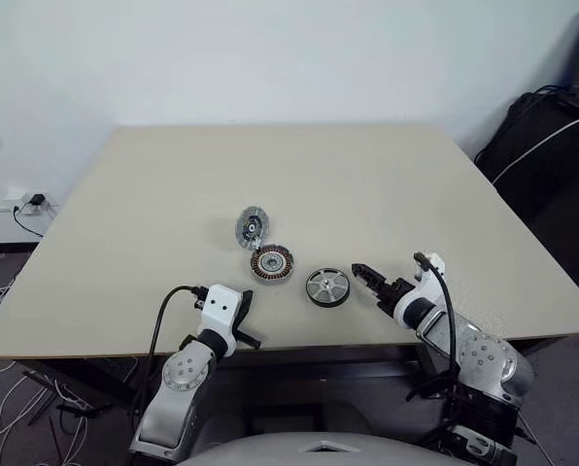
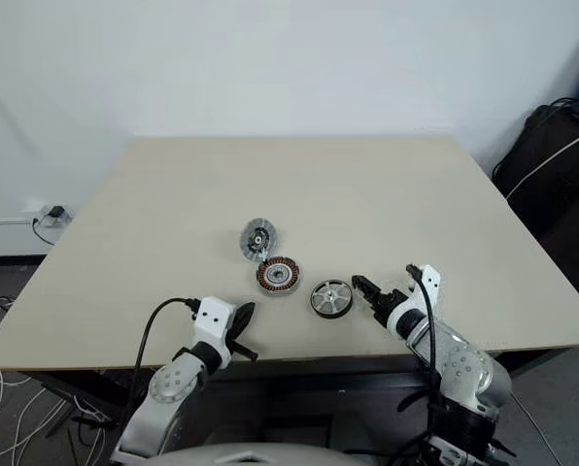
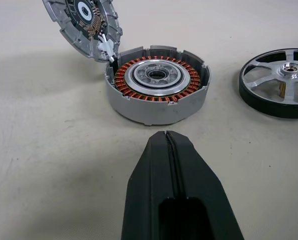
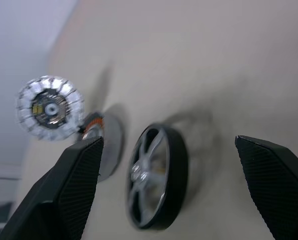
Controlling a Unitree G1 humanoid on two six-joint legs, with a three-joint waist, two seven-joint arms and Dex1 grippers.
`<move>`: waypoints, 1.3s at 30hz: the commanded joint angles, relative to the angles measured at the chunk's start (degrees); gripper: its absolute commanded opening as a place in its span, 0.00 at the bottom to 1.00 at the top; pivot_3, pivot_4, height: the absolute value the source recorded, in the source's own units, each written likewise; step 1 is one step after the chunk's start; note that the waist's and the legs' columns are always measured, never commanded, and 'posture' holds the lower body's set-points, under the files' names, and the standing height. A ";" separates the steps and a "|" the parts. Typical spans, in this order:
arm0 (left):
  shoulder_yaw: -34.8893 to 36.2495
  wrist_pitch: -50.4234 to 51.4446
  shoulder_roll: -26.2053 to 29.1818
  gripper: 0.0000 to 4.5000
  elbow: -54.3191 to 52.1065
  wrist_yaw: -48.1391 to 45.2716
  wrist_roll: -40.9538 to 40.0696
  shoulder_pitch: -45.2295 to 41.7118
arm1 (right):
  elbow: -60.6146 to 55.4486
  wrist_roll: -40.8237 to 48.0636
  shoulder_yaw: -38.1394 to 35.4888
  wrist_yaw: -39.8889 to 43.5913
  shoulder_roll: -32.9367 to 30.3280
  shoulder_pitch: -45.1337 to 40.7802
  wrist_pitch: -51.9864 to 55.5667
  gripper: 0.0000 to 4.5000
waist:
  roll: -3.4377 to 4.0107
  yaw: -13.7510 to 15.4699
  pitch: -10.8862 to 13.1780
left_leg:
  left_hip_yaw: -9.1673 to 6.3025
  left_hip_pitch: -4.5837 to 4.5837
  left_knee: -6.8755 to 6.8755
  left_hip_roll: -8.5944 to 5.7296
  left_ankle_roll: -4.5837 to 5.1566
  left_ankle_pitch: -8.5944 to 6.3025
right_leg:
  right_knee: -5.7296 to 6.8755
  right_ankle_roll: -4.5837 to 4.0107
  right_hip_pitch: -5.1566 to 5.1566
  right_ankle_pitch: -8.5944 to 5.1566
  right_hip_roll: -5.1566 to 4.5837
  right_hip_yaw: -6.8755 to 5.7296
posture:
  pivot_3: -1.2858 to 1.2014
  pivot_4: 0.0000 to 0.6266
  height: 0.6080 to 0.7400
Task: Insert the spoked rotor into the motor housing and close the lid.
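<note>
Facing left, our right gripper (image 1: 365,276), fingers apart, lay just right of the spoked rotor (image 1: 327,287); left gripper (image 1: 245,320) pinched together on nothing

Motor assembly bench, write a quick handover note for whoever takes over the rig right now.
Left gripper: shut, empty, hovering just short of the housing.
Right gripper: open, empty, just right of the rotor, fingers pointing at it.
Round grey motor housing with copper-orange windings: on the beige table, cavity open, nothing inserted.
Ribbed silver disc lid: standing tilted open, at the housing's far rim.
Silvery spoked rotor with dark rim: flat on the table, right of the housing, apart from it.
Done: nothing inserted yet.
Left: pick up the rotor, seat it in the housing, close the lid.
</note>
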 commanded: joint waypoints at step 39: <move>-0.31 -1.61 0.28 0.00 -1.03 -0.04 0.37 -0.12 | 15.18 13.65 -0.77 -3.02 1.72 -0.06 -0.08 0.09 | 0.07 -0.56 0.00 | 0.00 -0.03 0.00 0.03 0.04 -0.02 | -0.02 0.02 -0.03 -0.01 -0.02 0.00 | 0.52 0.00 1.00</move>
